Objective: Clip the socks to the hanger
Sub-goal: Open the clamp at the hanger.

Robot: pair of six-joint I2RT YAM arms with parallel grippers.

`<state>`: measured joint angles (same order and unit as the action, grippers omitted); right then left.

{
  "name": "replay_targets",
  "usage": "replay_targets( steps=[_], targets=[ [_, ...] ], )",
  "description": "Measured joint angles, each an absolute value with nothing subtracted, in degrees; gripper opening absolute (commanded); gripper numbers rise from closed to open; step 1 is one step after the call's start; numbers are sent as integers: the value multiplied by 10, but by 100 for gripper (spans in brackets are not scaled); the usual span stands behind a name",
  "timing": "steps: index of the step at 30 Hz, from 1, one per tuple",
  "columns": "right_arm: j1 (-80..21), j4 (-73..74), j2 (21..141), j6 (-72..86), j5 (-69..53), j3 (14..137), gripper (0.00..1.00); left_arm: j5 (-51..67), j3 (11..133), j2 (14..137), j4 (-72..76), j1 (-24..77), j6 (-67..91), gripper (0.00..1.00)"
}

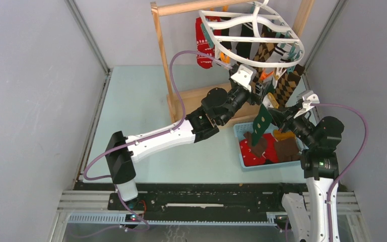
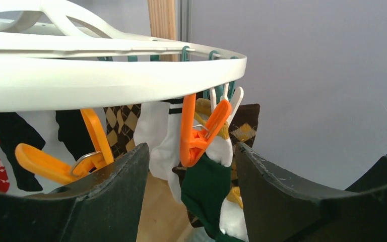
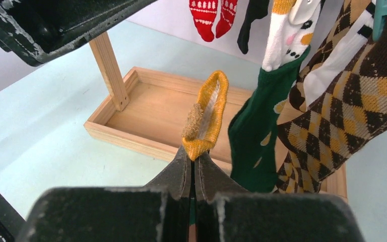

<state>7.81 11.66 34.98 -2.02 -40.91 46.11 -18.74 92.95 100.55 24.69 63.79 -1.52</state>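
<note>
While green sock (image 2: 204, 186) hangs limp from white clip on hanger (image 2: 106, 80), far right, left gripper (image 2: 191, 149) gapes astride orange clip, holding nothing | right gripper (image 3: 191, 154) clamped on yellow cuff (image 3: 206, 113) | looks light, floppy: thick cuff hem likely the firmest hold

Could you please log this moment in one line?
left gripper open at orange plastic clip under white plastic oval hanger | right gripper shut on yellow-cuffed fabric sock | dark green sock clipped
</note>
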Motion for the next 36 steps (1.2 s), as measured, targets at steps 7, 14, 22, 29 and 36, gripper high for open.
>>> replay_targets(
  steps=[7,14,22,29,36],
  targets=[
    [79,113,350,-20,-411,461,0,-186,930,1007,266,638,-39,67],
    [82,112,349,-20,-411,461,0,-180,931,1027,290,638,-71,68],
    [83,108,349,-20,-413,461,0,-181,959,1053,291,638,-96,68],
    [85,107,349,-18,-416,461,0,-185,980,1055,295,638,-106,69],
    [86,103,349,-12,-417,461,0,-185,998,1065,296,638,-111,69]
  ],
)
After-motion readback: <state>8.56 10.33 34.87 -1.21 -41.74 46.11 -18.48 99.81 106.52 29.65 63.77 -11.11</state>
